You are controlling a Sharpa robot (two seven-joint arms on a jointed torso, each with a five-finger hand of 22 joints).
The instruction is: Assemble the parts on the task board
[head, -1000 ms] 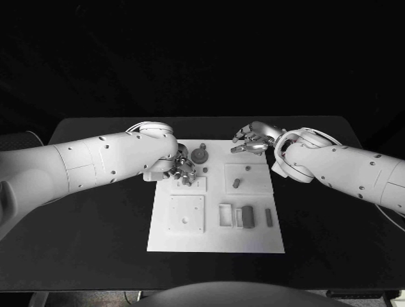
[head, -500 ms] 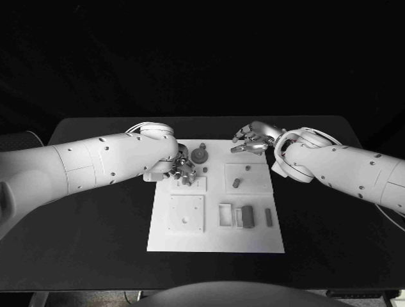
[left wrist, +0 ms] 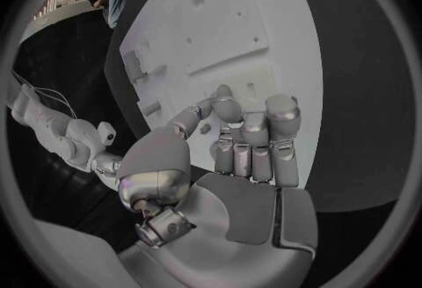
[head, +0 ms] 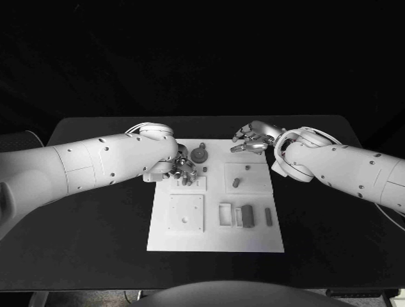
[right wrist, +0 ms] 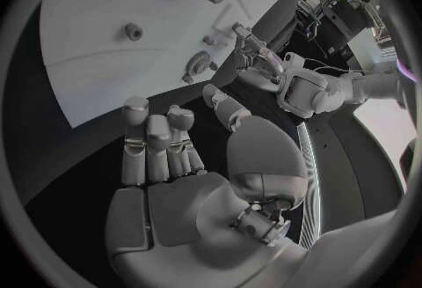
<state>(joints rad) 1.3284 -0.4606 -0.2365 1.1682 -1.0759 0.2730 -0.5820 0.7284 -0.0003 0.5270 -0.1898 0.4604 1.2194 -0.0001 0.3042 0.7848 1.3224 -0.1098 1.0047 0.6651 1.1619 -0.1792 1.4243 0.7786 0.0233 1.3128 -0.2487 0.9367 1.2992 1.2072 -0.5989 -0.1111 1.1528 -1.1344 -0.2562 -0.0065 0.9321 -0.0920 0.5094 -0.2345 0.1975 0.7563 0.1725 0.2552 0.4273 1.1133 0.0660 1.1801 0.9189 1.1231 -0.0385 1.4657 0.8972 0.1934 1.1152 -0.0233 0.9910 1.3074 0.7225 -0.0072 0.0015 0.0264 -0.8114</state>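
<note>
Left hand (head: pixel 182 170) hovers curled over the task board (head: pixel 216 240), its grip unclear; right hand (head: pixel 249 140) is half-curled, holding nothing.

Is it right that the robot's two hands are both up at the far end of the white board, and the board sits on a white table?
Not quite. Both hands, left hand and right hand, are at the far end of the task board, but the table is black, not white. The head view shows it.
</note>
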